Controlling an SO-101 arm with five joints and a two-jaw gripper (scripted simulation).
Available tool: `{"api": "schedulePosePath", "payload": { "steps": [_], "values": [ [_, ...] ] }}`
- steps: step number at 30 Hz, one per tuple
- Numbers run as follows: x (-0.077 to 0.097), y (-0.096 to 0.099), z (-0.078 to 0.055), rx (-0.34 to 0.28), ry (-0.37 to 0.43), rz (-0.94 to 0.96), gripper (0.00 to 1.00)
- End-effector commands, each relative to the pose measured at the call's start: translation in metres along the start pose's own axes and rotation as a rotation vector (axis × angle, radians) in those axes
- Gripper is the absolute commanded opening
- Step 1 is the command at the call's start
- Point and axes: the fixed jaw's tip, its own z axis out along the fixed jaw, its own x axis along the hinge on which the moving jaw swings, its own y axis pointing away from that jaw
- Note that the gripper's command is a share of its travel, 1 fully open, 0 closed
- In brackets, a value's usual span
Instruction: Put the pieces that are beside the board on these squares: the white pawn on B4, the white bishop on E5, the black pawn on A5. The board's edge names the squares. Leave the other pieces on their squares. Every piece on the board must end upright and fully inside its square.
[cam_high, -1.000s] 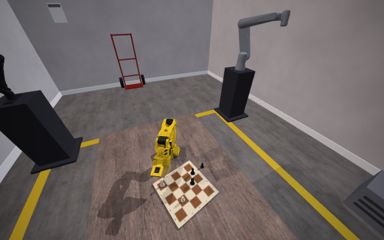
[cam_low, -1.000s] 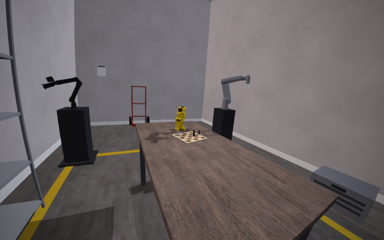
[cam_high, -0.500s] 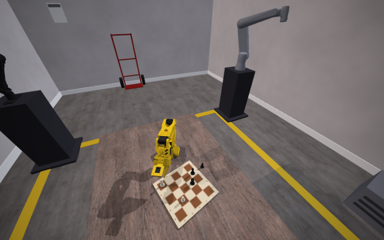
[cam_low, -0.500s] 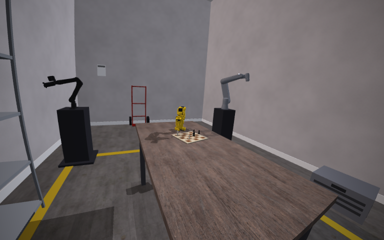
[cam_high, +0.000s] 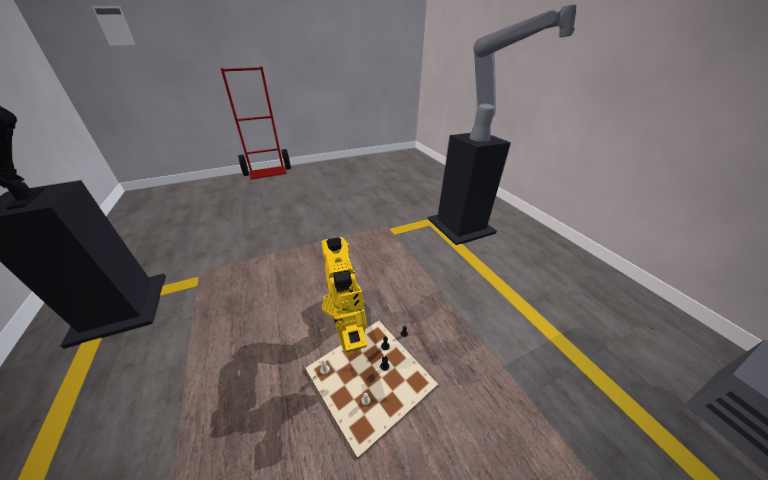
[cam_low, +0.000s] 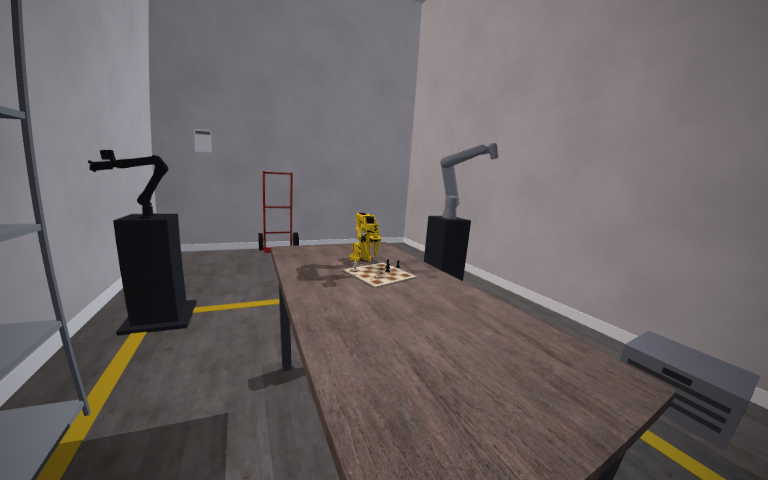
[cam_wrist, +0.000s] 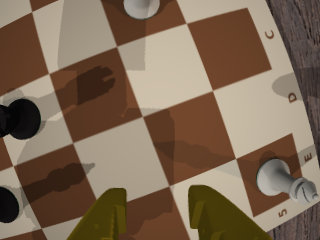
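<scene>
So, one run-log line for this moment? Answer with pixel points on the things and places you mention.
Fingers (cam_low: 376, 249) apart, empty, over board (cam_high: 358, 451) (cam_low: 376, 284) (cam_wrist: 276, 60) | white bishop (cam_high: 324, 368) (cam_low: 355, 266) (cam_wrist: 273, 177) on E5 | black pawn (cam_high: 404, 332) (cam_low: 398, 264) beside board

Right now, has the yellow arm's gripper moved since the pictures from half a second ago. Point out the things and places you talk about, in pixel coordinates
Yes. In the top view, the gripper (cam_wrist: 157, 200) has swung toward the black pieces (cam_high: 385, 353), away from the white bishop's (cam_high: 324, 367) (cam_wrist: 274, 177) corner.
</scene>
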Motion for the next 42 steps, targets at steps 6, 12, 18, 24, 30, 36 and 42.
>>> {"api": "schedulePosePath", "payload": {
  "steps": [6,12,18,24,30,36,42],
  "values": [
    [0.008,0.076,-0.008,-0.217,-0.018,-0.356,0.10],
    [0.028,0.115,-0.020,-0.341,-0.018,-0.566,0.09],
    [0.040,0.131,-0.026,-0.397,-0.018,-0.660,0.09],
    [0.049,0.141,-0.031,-0.435,-0.018,-0.724,0.09],
    [0.050,0.141,-0.032,-0.438,-0.018,-0.730,0.09],
    [0.050,0.143,-0.032,-0.441,-0.019,-0.735,0.09],
    [0.051,0.144,-0.032,-0.444,-0.019,-0.740,0.09]
  ]
}}
